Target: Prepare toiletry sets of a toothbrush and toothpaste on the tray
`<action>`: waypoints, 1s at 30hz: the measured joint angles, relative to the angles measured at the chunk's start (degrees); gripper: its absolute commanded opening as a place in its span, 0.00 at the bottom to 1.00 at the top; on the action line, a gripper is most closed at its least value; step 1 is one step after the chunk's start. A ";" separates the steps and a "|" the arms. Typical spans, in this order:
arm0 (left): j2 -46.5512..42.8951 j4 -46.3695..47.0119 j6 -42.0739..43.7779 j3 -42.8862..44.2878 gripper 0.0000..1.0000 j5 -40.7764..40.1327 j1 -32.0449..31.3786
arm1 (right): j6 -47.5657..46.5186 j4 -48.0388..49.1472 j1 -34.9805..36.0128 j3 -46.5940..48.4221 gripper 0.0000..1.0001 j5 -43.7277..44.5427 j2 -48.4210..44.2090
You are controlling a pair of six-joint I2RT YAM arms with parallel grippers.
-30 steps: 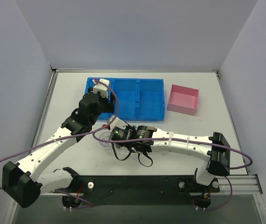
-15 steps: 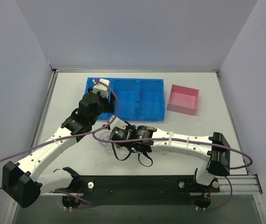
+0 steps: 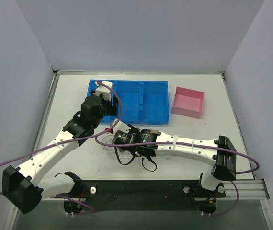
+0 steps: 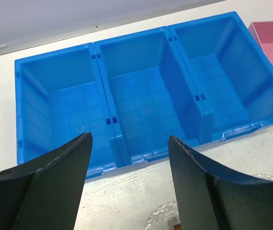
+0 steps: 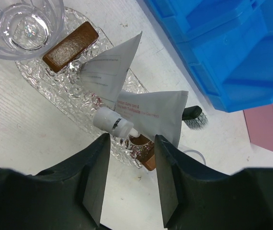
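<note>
Two silvery-white toothpaste tubes (image 5: 148, 112) lie crossed on the clear glittery tray (image 5: 55, 91). One white cap (image 5: 110, 120) points at my right gripper (image 5: 131, 165). That gripper is open just short of the cap, with nothing between its fingers. The bristled head of a black toothbrush (image 5: 194, 120) sticks out from under the tubes, off the tray's edge. In the top view the right gripper (image 3: 123, 135) hangs over the tray (image 3: 106, 145). My left gripper (image 4: 129, 160) is open and empty above the table, just in front of the blue bin. The tray's end (image 4: 165, 218) shows below it.
The blue three-compartment bin (image 4: 146, 96) stands behind the tray, its compartments bare. A pink box (image 3: 188, 101) sits to its right. A clear glass (image 5: 24, 24) and two brown blocks (image 5: 70, 46) rest at the tray. Grey walls close in the table.
The right gripper's fingers have spread a little wider over the tray. Neither arm has visibly shifted.
</note>
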 measured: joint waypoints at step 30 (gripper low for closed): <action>0.00 0.00 -0.26 0.02 0.75 0.02 0.07 | 0.02 0.57 2.64 0.33 0.36 -1.25 -4.42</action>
